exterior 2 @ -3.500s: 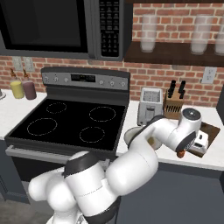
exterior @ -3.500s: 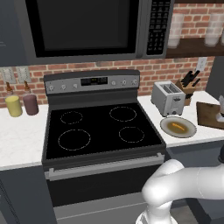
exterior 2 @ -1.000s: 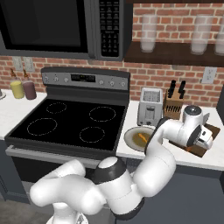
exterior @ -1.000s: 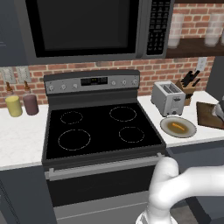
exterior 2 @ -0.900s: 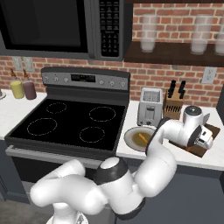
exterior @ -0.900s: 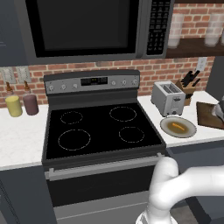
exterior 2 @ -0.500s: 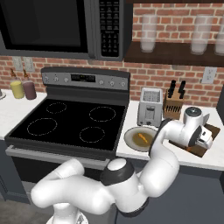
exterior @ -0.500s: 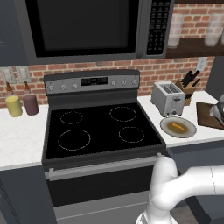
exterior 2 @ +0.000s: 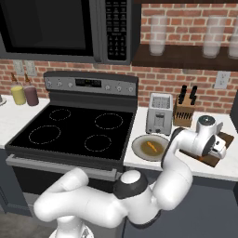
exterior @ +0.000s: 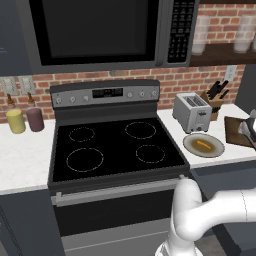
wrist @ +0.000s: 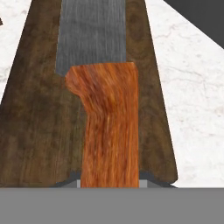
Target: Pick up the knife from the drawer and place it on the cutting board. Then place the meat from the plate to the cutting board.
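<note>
The gripper (exterior 2: 218,149) is clamped on the knife (wrist: 107,118), its orange handle filling the hand view, blade lying over the cutting board (wrist: 35,122). The placing step is under way; next the jaws must release. Farther left, the meat (exterior 2: 151,147) waits on the plate (exterior 2: 139,148). Since three seconds ago, the hand has lowered toward the board.

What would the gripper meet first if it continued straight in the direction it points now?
Most likely the cutting board. In the hand view the gripper looks along the orange-handled knife it holds, with the dark wood directly behind handle and blade. How near the board is cannot be judged.
</note>
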